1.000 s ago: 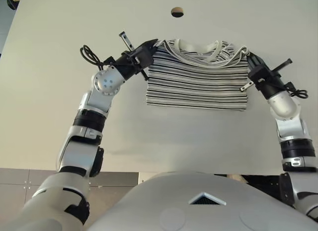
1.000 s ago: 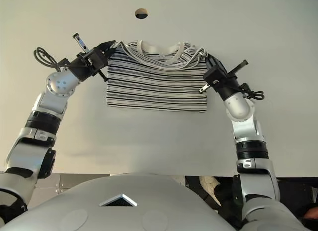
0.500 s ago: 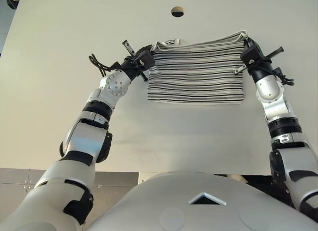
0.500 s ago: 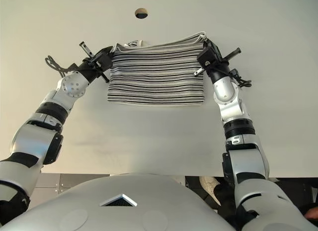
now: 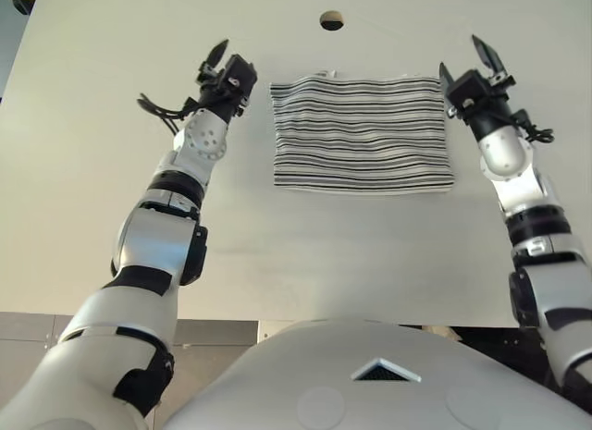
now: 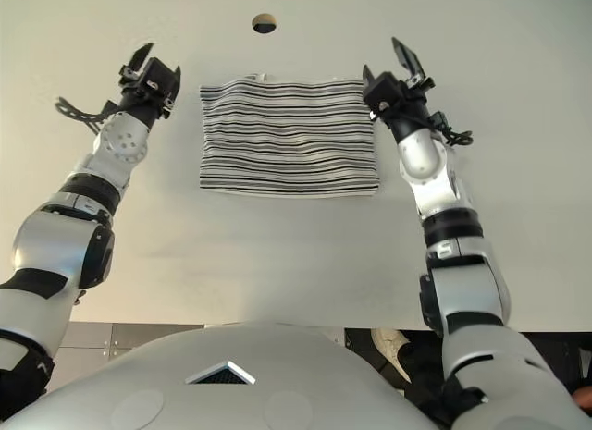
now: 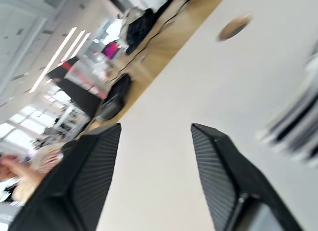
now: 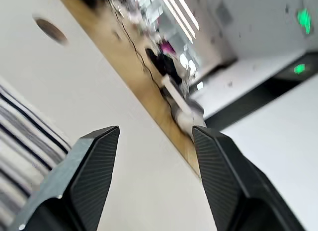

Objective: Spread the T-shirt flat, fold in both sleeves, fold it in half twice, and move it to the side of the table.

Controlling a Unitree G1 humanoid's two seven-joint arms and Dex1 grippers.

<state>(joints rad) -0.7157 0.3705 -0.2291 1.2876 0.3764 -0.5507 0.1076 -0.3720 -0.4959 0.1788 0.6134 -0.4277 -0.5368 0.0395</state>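
The black-and-white striped T-shirt (image 5: 359, 131) lies folded into a flat rectangle on the white table (image 5: 83, 171), a little beyond the middle. My left gripper (image 5: 222, 62) is raised just left of the shirt's far left corner, open, with nothing between its fingers (image 7: 94, 176). My right gripper (image 5: 474, 67) is raised just right of the far right corner, also open and empty, fingers (image 8: 94, 171) pointing away from me. A blurred striped edge of the T-shirt (image 7: 298, 121) appears in the left wrist view, and the T-shirt (image 8: 20, 136) lies beside the right fingers too.
A round cable hole (image 5: 330, 21) sits in the table beyond the shirt. Bare tabletop stretches to the left, to the right and toward me. The table's near edge (image 5: 277, 321) runs across just ahead of me.
Both grippers let go of the shirt's top layer and opened, lifting outward and away from me. The folded-over layer has dropped flat, covering the collar; the shirt is now a neat rectangle.
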